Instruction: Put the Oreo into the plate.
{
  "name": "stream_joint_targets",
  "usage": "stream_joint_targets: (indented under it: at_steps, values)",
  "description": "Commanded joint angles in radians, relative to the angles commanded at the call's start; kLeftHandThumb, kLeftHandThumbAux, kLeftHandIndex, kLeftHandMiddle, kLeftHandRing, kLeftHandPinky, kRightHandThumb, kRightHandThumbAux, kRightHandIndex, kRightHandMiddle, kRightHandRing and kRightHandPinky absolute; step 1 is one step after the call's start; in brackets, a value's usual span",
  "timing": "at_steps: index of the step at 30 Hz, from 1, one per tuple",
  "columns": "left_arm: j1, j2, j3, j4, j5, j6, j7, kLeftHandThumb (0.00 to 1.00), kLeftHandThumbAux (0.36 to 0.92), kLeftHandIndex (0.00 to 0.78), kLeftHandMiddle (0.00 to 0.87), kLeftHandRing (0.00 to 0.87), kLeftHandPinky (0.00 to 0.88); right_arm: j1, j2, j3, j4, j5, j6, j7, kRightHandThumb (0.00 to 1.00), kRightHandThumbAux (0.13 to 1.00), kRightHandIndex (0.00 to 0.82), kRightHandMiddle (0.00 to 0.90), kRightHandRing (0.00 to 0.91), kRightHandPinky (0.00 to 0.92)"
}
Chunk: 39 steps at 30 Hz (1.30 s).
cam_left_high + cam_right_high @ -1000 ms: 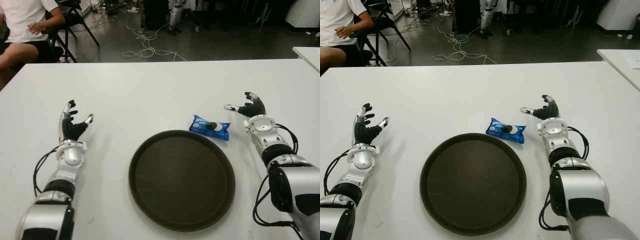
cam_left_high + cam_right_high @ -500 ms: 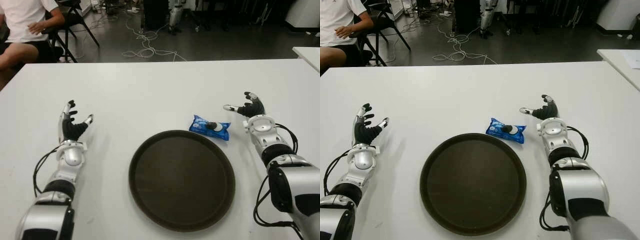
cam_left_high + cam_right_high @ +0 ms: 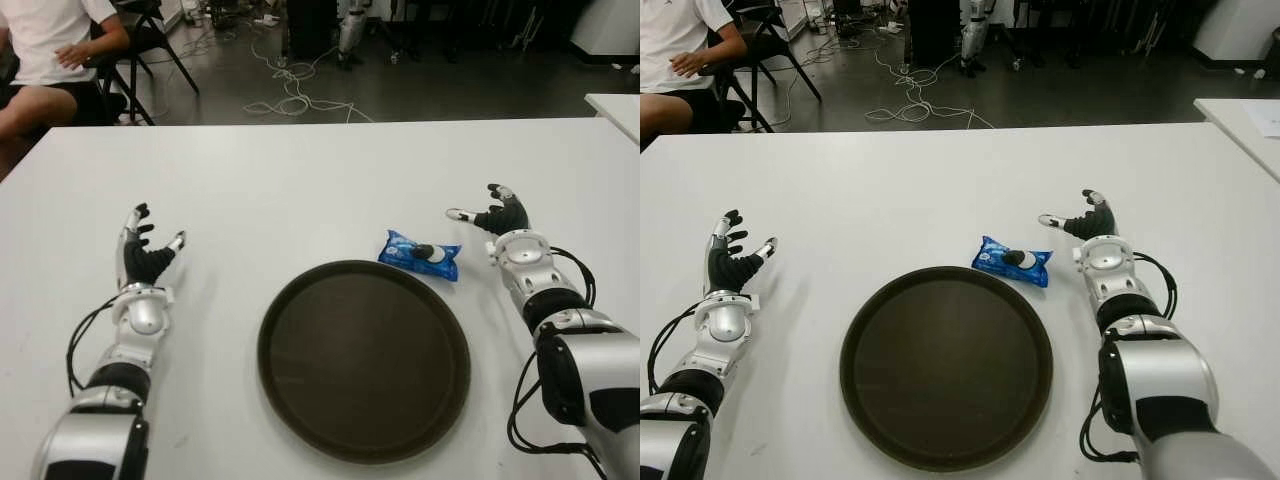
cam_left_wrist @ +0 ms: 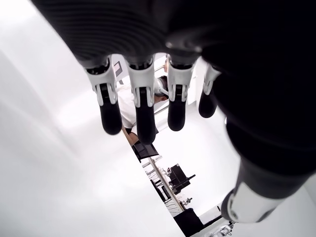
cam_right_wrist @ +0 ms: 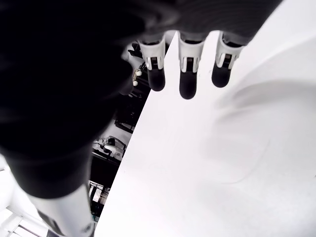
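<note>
Oreo (image 3: 420,254): centre-right of frame, touching the plate (image 3: 364,360) rim's upper right.
Room: bare bench (image 3: 300,190) above it.
My right hand (image 3: 492,214): spread, right of Oreo.
My left hand (image 3: 145,250): spread, left.
Change: none.

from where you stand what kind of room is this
Probably a robotics lab or workshop, not a home: loose cables trail over a dark floor beyond the white table, equipment stands behind them, and a seated person watches from a chair at the far left.
</note>
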Motion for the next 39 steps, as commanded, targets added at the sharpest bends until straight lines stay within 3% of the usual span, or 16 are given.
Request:
stream_joint_targets:
  at_steps: [28,35,39]
  values:
    - [-0.006,-0.012,-0.002,0.010,0.003,-0.013,0.003,0.214,0.739,0.088,0.155,0.172,0.198,-0.002,-0.006,0.006,0.003,-0.008,-0.001,0.004,0.000,0.827,0.111,0.110,0.108,0.104]
    - [-0.012,-0.010,-0.006,0.015,0.011,-0.004,0.009,0.192,0.737,0.085,0.140,0.159,0.181,0.003,-0.005,0.048,0.004,-0.054,-0.022,-0.065,0.000,0.789,0.116,0.086,0.096,0.094]
    - [-0.017,-0.011,-0.003,0.020,0.007,-0.004,0.005,0.185,0.739,0.086,0.138,0.154,0.176,0.013,0.009,0.058,-0.005,-0.068,-0.073,-0.116,0.000,0.774,0.123,0.081,0.092,0.087]
